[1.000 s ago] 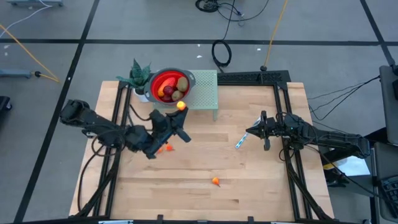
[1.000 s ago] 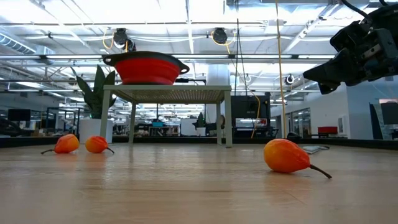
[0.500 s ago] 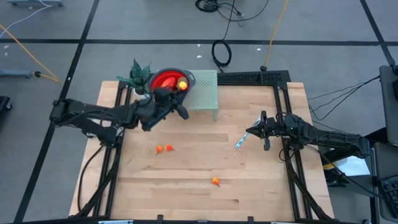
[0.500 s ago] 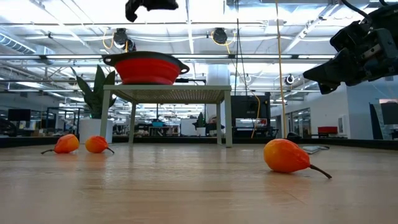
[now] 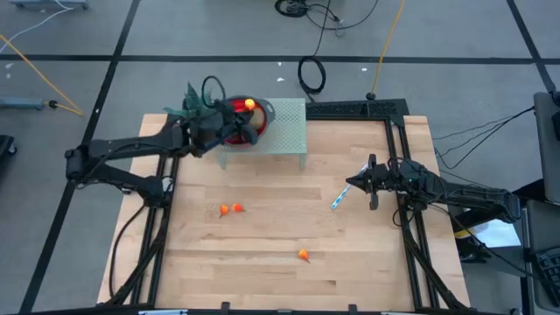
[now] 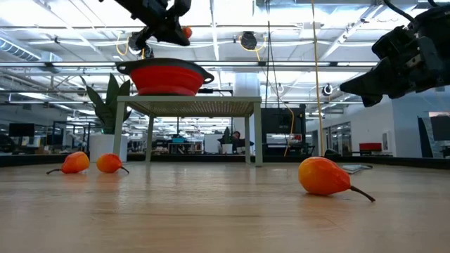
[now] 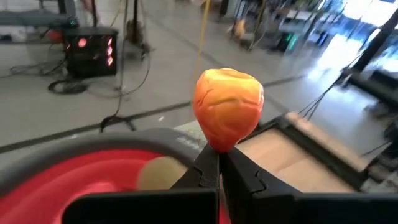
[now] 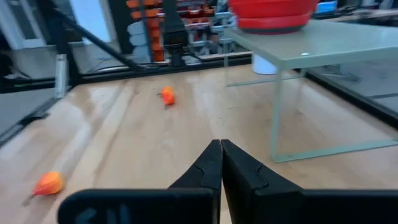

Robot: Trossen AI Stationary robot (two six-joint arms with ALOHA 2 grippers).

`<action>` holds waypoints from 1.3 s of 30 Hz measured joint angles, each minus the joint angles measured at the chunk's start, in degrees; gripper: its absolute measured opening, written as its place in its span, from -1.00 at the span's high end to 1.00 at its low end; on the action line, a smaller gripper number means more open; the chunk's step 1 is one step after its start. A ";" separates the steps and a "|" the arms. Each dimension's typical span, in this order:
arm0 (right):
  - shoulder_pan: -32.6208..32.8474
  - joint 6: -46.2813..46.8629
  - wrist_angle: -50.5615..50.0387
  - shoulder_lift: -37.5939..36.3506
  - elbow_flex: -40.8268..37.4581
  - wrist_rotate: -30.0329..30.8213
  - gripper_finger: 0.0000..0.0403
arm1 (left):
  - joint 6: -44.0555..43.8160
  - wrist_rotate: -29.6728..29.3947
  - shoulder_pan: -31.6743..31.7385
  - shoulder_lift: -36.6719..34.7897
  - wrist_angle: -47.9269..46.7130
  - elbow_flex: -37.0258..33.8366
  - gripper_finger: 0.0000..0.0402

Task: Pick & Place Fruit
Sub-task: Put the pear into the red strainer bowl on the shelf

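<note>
The left gripper (image 7: 219, 163) pinches an orange fruit (image 7: 227, 107) above the red bowl (image 7: 74, 175) (right gripper (image 8: 220, 160) closed, holding nothing)

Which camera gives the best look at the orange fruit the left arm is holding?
The left wrist view: the orange fruit fills the middle, pinched in the shut left gripper above the red bowl. The high view shows it as a small dot; the low view shows only a sliver behind the arm. The right wrist view misses it.

Looked like a robotics lab in an open industrial hall: grey floor (image 5: 79, 35) with loose cables (image 5: 311, 74), ceiling strip lights (image 6: 295, 10), wooden table (image 5: 280, 232) on dark metal frame (image 5: 398, 109).
</note>
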 joint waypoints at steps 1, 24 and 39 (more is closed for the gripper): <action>-0.01 -0.51 0.01 0.00 -0.01 0.77 1.00 | 0.01 0.92 0.93 0.11 -2.51 1.01 1.00; -0.03 -0.98 -0.62 0.02 0.00 2.43 1.00 | 5.78 15.30 15.09 13.31 -47.95 29.13 1.00; -0.03 -0.98 -0.65 0.02 0.00 2.42 1.00 | 1.72 20.26 17.42 13.86 -60.41 29.41 1.00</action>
